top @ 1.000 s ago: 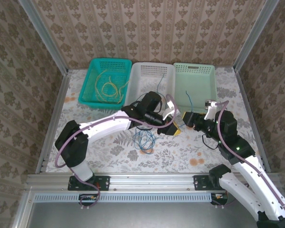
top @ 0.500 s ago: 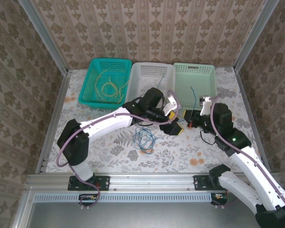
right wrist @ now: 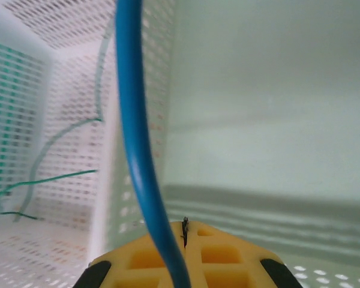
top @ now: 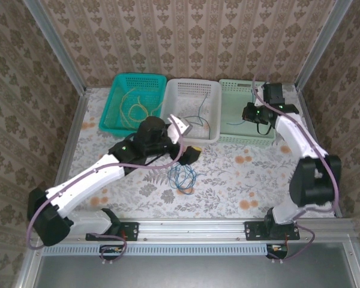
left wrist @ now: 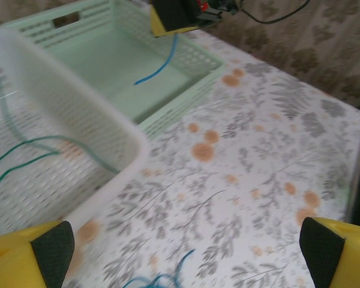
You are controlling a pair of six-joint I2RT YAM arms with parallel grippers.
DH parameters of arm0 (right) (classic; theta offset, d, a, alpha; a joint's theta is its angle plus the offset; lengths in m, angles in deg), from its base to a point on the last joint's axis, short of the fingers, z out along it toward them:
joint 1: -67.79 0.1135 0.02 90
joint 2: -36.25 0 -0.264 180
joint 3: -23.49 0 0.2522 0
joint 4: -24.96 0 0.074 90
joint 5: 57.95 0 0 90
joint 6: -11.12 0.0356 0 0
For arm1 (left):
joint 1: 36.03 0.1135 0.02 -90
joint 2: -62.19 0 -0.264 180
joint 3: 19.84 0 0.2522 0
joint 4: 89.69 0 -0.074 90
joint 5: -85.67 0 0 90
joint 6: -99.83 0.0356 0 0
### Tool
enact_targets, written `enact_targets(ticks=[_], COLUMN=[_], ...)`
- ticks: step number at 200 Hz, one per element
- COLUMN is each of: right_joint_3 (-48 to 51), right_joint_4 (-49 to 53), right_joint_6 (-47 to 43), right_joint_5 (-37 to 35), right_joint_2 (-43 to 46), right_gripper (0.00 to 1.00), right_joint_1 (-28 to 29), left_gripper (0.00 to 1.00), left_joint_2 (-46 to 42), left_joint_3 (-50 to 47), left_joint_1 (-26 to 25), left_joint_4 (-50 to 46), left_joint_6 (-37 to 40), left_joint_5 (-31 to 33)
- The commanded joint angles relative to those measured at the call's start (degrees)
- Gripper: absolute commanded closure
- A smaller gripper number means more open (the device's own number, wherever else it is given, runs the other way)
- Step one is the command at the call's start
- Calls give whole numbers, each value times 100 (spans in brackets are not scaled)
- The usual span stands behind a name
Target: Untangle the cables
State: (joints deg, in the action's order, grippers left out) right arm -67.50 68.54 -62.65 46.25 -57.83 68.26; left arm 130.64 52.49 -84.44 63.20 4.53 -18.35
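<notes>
A blue cable (right wrist: 135,138) hangs from my right gripper (right wrist: 185,231), which is shut on it above the light green basket (top: 246,87) at the back right. From the left wrist view the same blue cable (left wrist: 159,66) dangles into that basket (left wrist: 108,57). My left gripper (top: 189,155) is open and holds nothing, just in front of the white basket (top: 192,84). Below it a small tangle of blue cables (top: 181,177) lies on the table. A green cable (left wrist: 24,150) lies in the white basket. Yellow cables (top: 135,108) lie in the teal basket (top: 117,81).
The three baskets stand side by side along the back of the flower-patterned table (top: 240,180). Metal frame posts and patterned walls close in the left, right and back sides. The white basket's near wall (left wrist: 84,126) is close to my left fingers.
My left gripper opened and drew back toward the left. My right gripper shut on the blue cable and carried it from mid-table back over the light green basket.
</notes>
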Motion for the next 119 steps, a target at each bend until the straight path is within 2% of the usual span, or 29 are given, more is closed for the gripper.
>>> enact_targets(ticks=[1, 24, 27, 40, 55, 61, 70, 92, 119], right_joint_3=[-821, -1508, -1579, -1901, -2243, -2401, -2694, -3186, -2502], right_joint_4=[741, 1191, 1246, 1417, 1595, 1723, 2008, 2637, 2205], right_joint_6=[-515, -778, -793, -814, -815, -829, -881, -996, -873], right_joint_5=[-89, -535, -577, -824, -990, -1025, -1120, -1734, -1886], right_joint_2=[-658, -1341, -1406, -1670, -1907, -2014, -2162, -2263, -1400], right_gripper=[100, 100, 97, 76, 30, 17, 2, 0, 0], right_joint_1=[-47, -43, -46, -38, -27, -29, -21, 40, 58], left_gripper=[0, 0, 0, 0, 0, 0, 0, 0, 0], left_joint_2=[-482, -964, -1008, -1185, -1318, -1345, -1368, -1386, -1304], left_joint_3=[-424, -750, -781, -874, -991, -1033, -1049, -1071, -1146], left_joint_1=[208, 446, 470, 559, 669, 695, 735, 763, 834], left_joint_4=[-213, -363, -401, -524, -597, -610, -645, -765, -865], left_joint_6=[-141, -192, -196, -206, -236, -263, -294, -368, -512], left_joint_5=[371, 388, 398, 445, 452, 441, 431, 562, 852])
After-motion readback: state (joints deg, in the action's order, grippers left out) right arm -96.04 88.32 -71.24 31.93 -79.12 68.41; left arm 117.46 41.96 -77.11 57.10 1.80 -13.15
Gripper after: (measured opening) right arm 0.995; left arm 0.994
